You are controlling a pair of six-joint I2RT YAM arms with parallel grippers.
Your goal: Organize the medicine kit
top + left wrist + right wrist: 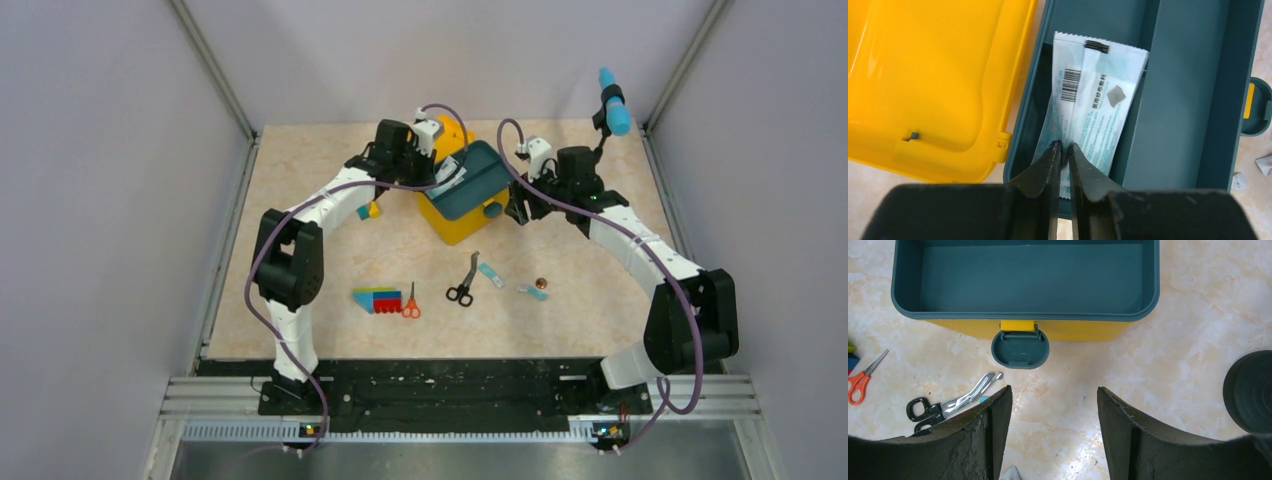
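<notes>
A: Kit position?
B: Medicine kit (455, 225) sits far-centre on the table (600, 290), yellow lid (923, 75) open, teal tray (1178, 100) seated in it.
A: Left claw (1063, 146)?
B: Slightly open over the end of a white packet (1093, 105) lying in the tray's side compartment.
A: Right claw (1054, 390)?
B: Fingers apart, empty, over the table just short of the latch (1020, 347).

Left wrist view: you cannot see the near end of the sachet (1090, 105); the left hand (1064, 146) covers it. Its fine print is too small to read. Right wrist view: the medicine kit (1083, 331), ahead of the right hand (1054, 390), loses its far rim to the top edge. The shears' (968, 395) handles slip behind that hand's left finger. A dark round object (1250, 390) to its right is cut off and you cannot identify it.
</notes>
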